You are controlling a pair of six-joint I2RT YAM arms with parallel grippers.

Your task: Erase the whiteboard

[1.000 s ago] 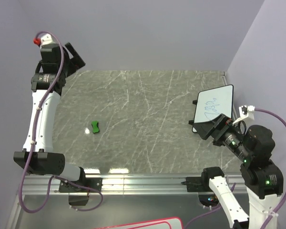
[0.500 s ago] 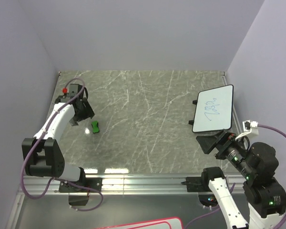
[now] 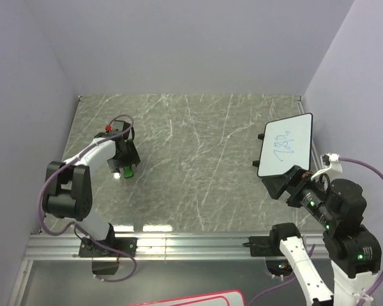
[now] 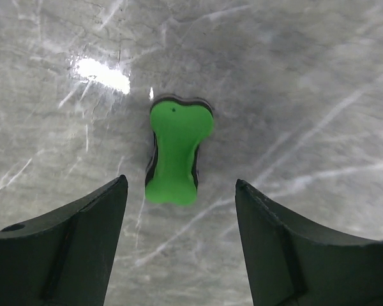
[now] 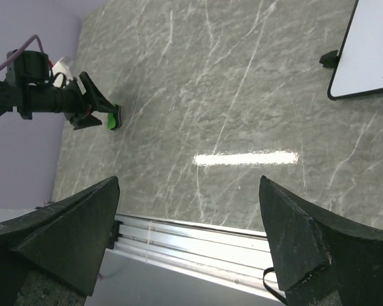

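Eraser (image 3: 128, 170) on table (image 3: 198, 166) at left; whiteboard (image 3: 285, 145) at right, well apart.

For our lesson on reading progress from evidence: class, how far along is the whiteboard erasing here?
Done: nothing wiped; the whiteboard carries blue scribbles. In hand: the left gripper hangs open over the green eraser, a finger either side, not gripping yet. The right gripper is open and empty by the board's near edge. Left: grip the eraser, carry it across, wipe.
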